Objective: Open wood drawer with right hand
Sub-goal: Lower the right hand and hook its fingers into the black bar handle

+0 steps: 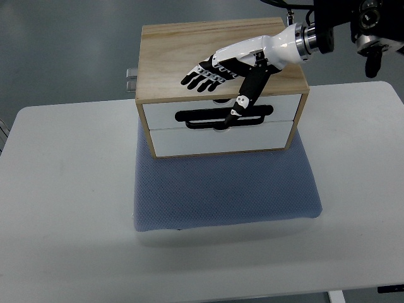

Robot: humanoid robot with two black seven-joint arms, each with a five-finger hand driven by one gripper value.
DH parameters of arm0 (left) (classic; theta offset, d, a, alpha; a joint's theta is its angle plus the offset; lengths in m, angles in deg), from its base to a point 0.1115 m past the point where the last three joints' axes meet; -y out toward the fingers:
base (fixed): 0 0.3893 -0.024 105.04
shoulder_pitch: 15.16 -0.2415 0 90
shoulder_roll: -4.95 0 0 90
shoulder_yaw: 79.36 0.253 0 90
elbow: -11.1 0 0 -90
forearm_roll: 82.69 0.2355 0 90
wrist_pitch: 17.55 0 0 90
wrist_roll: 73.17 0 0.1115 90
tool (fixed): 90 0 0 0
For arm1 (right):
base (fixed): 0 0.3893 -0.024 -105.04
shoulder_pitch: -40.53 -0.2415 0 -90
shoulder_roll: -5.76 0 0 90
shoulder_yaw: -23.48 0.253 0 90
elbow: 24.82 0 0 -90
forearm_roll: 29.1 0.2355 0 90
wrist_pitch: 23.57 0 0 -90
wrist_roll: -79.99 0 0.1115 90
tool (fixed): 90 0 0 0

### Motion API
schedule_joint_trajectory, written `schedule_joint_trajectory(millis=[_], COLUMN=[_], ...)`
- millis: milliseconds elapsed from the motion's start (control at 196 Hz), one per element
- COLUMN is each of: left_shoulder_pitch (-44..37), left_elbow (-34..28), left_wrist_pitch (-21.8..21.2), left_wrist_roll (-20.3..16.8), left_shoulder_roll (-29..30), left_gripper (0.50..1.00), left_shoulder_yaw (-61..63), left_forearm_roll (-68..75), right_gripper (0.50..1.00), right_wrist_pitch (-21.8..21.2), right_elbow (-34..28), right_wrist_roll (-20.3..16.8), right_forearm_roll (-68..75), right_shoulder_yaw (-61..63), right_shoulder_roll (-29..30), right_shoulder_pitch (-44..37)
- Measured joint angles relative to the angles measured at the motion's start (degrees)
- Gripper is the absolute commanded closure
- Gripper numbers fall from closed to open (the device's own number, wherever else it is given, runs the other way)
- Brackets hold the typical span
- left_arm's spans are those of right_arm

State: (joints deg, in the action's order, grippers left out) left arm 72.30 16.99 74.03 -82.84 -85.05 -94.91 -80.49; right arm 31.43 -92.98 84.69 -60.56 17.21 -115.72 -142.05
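A small wooden cabinet (170, 60) with two white drawer fronts stands on a blue-grey mat (224, 186). The upper drawer (161, 117) carries a black bar handle (189, 117) and looks pushed in, level with the lower drawer (221, 142). My right hand (218, 85), white with black fingers, comes in from the upper right and hovers over the cabinet's top. Its fingers (201, 79) lie spread flat above the wood, while the thumb (243, 101) points down in front of the handle. It holds nothing. The left arm is out of view.
The mat lies on a white table (63, 202) with bare surface to the left, right and front. A grey metal bracket (131, 79) sticks out at the cabinet's back left. Grey floor shows beyond the table's far edge.
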Motion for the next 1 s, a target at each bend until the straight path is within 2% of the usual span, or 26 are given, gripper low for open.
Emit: schedule_joint_trajectory(millis=[486, 1002], left_shoulder_pitch=[0.0, 0.0], left_elbow=[0.0, 0.0], left_wrist_pitch=[0.0, 0.0], left_wrist_roll=[0.0, 0.0], left_shoulder_roll=[0.0, 0.0], left_gripper=[0.500, 0.500], left_shoulder_yaw=[0.0, 0.0], left_forearm_roll=[0.0, 0.0], right_gripper=[0.556, 0.556], right_wrist_pitch=[0.0, 0.0], right_elbow=[-0.6, -0.8], right_wrist_roll=[-0.1, -0.1], right_forearm_roll=[-0.7, -0.8], right_shoulder_yaw=[-1.3, -1.0], right_shoulder_roll=[0.4, -0.9], right_shoulder_pitch=[0.1, 6.4])
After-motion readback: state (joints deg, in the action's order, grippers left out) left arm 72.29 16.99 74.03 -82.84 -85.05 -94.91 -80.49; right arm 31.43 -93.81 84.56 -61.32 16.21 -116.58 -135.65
